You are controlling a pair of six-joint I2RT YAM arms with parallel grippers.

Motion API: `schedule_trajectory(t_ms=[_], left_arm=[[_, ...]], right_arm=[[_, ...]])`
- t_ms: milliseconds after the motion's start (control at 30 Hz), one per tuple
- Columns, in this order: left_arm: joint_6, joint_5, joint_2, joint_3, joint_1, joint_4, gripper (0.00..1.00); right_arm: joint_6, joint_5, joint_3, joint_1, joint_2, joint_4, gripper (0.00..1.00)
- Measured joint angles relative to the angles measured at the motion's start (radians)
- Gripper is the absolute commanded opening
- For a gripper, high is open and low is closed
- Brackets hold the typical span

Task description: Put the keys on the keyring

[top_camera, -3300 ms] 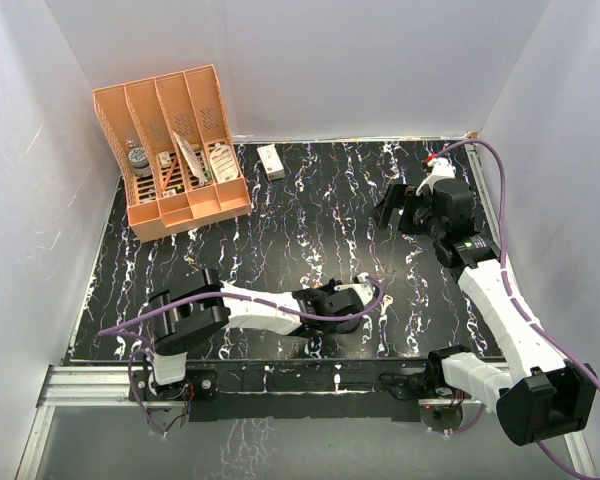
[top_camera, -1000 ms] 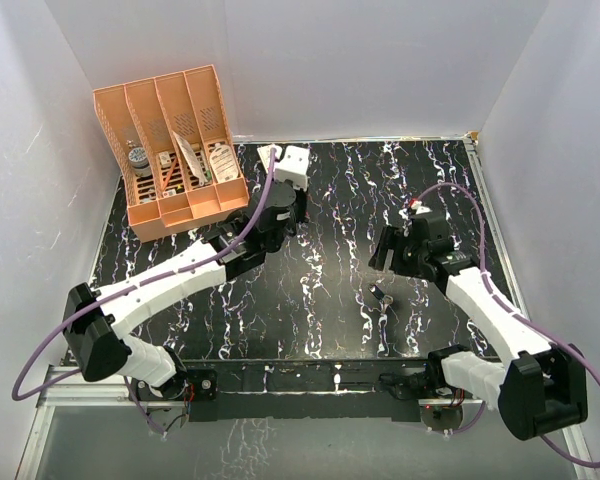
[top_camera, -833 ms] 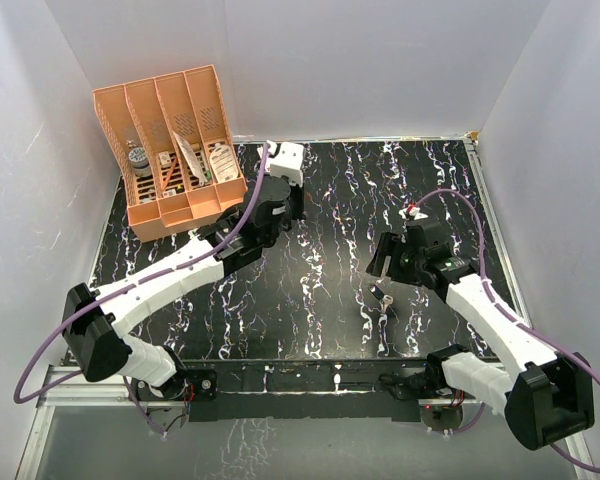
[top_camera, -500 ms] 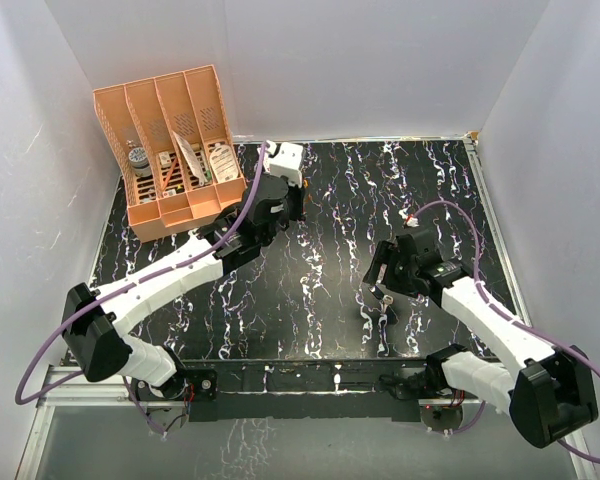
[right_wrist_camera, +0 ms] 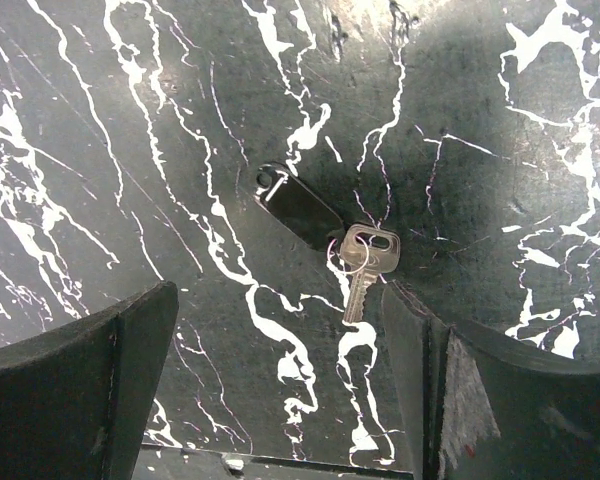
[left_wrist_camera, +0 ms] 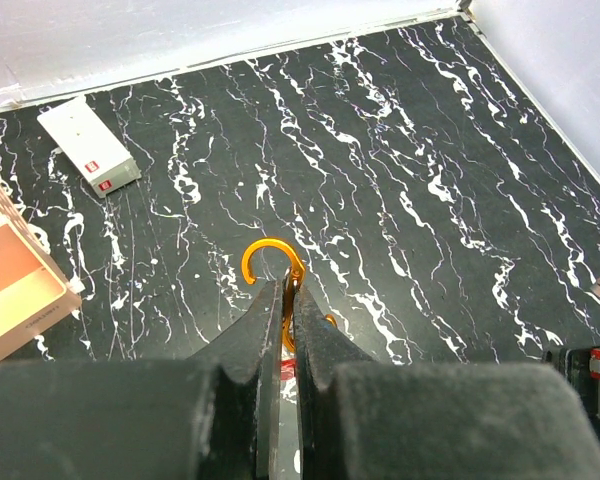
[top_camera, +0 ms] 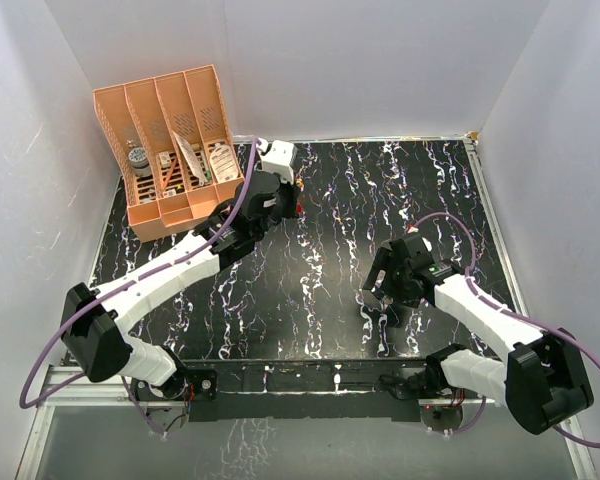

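My left gripper (left_wrist_camera: 288, 285) is shut on the orange-yellow keyring (left_wrist_camera: 270, 255), whose open hook sticks out past the fingertips. A bit of red, the red-headed key (left_wrist_camera: 287, 368), shows between the jaws below it. From above, this gripper (top_camera: 293, 200) is held over the far left-centre of the table. My right gripper (right_wrist_camera: 280, 300) is open and empty, straddling a black-headed piece (right_wrist_camera: 298, 210) and a silver key (right_wrist_camera: 365, 262), joined by a thin wire ring and lying flat on the table. From above, this gripper (top_camera: 382, 300) is low near the table's front.
An orange file organizer (top_camera: 170, 150) with several compartments stands at the far left corner. A small white box (left_wrist_camera: 88, 160) lies near the back wall. White walls enclose the black marbled table (top_camera: 330, 240) on three sides.
My left gripper has carried the keyring back and left towards the organizer. My right gripper has come down and nearer, over the black-headed key on the table.
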Motion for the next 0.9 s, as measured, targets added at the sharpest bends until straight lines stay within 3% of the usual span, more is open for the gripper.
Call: schedule_trajectory(t_ms=[900], left_arm=[[-0.035,0.081,-0.004,-0.041,0.089,0.018,0.0]], right_arm=[[0.016,-0.031,0.004,0.01,0.156,0.153,0.85]])
